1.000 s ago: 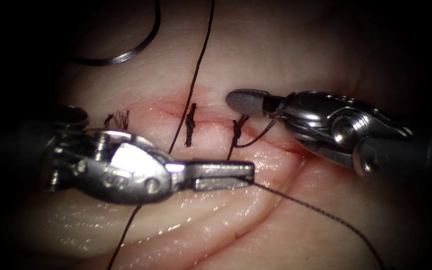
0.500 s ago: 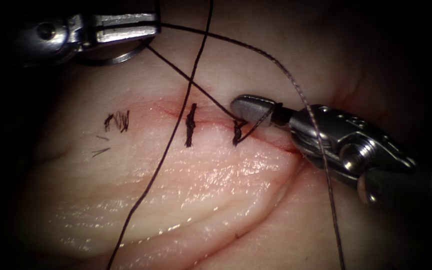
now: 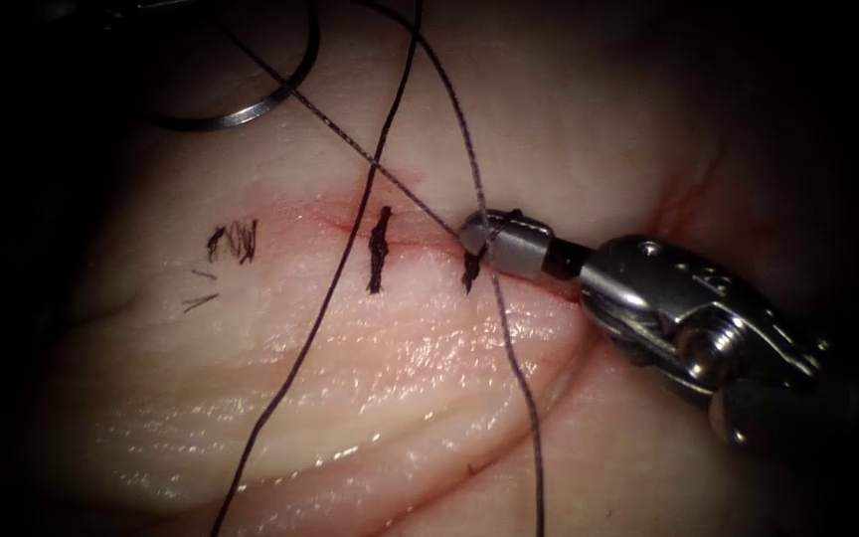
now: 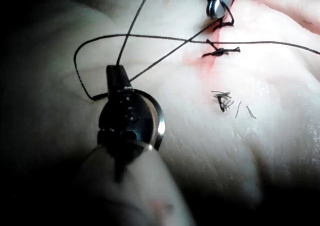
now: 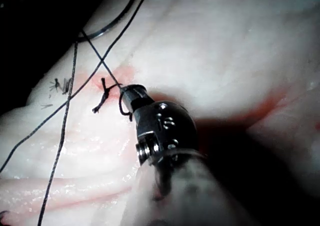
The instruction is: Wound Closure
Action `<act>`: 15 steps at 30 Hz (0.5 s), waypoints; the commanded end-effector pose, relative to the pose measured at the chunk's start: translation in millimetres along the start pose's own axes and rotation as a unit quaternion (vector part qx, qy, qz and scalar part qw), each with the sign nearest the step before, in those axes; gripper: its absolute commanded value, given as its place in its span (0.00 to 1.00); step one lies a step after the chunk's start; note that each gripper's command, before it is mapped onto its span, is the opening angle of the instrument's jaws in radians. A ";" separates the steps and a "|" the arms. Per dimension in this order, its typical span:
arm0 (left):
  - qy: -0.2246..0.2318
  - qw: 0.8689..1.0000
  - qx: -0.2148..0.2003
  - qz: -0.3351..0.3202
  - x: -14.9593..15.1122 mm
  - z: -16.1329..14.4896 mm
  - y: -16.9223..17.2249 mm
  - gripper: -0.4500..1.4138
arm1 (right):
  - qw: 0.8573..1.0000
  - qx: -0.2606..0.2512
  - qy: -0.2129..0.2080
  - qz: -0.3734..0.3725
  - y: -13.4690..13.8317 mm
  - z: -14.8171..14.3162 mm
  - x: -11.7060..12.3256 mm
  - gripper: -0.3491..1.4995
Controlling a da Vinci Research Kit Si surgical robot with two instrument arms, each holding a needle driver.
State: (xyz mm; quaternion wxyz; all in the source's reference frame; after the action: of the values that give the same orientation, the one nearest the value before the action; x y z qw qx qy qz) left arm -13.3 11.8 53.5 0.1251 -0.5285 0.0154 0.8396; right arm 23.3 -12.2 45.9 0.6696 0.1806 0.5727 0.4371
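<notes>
My right tool (image 3: pixel 473 232) reaches in from the right, its jaws shut on the thread beside the right-hand stitch (image 3: pixel 471 268) on the cut (image 3: pixel 405 242); it also appears in the right wrist view (image 5: pixel 128 93). A taut strand (image 3: pixel 350 144) runs from there up and to the left, to my left tool (image 4: pixel 119 74), which is shut on it. A second strand (image 3: pixel 474 169) loops over the right tool's tip and falls toward the front. The curved needle (image 3: pixel 241 114) lies free on the tissue (image 3: pixel 370 378) at the far left, in neither tool and not in the tissue.
A finished stitch (image 3: pixel 378 249) sits left of the right-hand one. Frayed cut ends of thread (image 3: pixel 236 239) lie further left. One long loose strand (image 3: pixel 320 308) crosses the tissue from the top to the front left. Red fluid tints the cut's edges.
The left tool has swung from the front left, past the needle, up and out to the far left, drawing the thread taut. The loop has slid down onto the right tool's tip.
</notes>
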 end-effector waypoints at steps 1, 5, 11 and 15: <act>-0.003 1.000 0.001 -0.004 -0.6 1.0 -0.4 0.00 | 1.000 0.001 0.002 -0.018 0.0 0.5 -0.6 0.00; -0.006 1.000 0.003 -0.022 -2.4 2.0 -1.7 0.00 | 0.998 0.003 0.011 -0.060 -0.2 0.1 -1.2 0.00; -0.012 0.999 0.003 -0.034 -3.4 2.1 -5.2 0.00 | 0.981 0.026 0.034 -0.190 -0.8 -1.0 -2.5 0.00; -0.015 0.999 0.008 -0.045 -2.5 1.6 -6.7 0.00 | 0.968 0.041 0.052 -0.242 -1.3 -0.9 -3.5 0.00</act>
State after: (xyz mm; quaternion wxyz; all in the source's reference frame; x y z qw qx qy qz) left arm -11.6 18.1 56.4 0.1717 -0.5146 -0.0032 0.8401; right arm 22.4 -16.1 46.3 0.7171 0.0362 0.6526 0.2419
